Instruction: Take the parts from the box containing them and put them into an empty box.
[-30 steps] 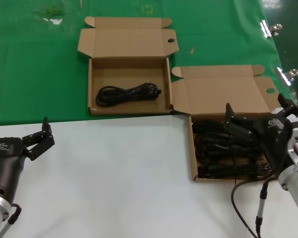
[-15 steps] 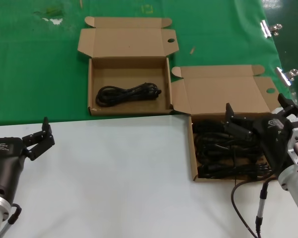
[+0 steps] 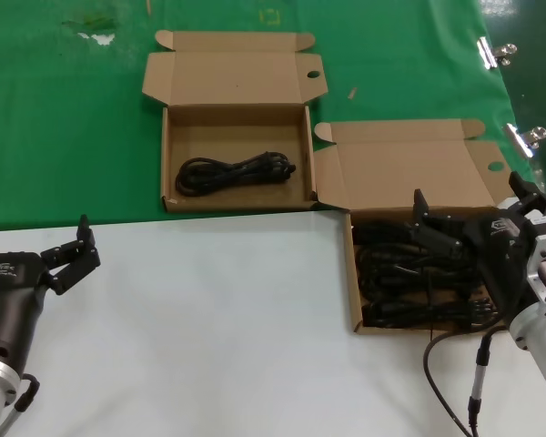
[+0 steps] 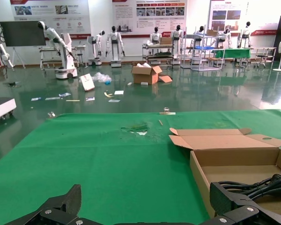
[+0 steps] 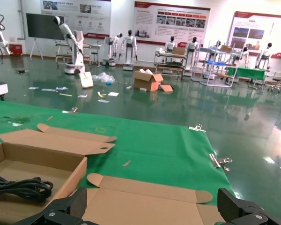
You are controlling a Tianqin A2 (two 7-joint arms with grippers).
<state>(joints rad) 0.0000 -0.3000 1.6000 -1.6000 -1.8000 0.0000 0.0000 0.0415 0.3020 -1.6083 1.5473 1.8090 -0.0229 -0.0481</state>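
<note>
Brown cardboard and black cable fill the head view, and nothing in it has shifted over the last second: the right hand point(image 3: 434, 226) stays poised over the full flat cardboard mailer box point(image 3: 419, 236) at the right middle of the frame, fingers apart, gripping nothing. So I judge the next pickup has not yet begun. The coiled, tied black power cords point(image 3: 417, 273) lie stacked as long slim bundles across that tray. At upper centre sits the receiving shallow brown box with the straight rectangular lid point(image 3: 236, 119), one black cord bundle point(image 3: 236, 173) already inside. The left hand point(image 3: 73, 258) waits at lower left over the pale grey surface point(image 3: 218, 337), fingers apart.

The left wrist view shows the receiving box at lower right on green cloth point(image 4: 93, 164), cord ends peeking over its wall.

The right wrist view shows the source box's open lid at the bottom, the delivered bundle at lower left.
</note>
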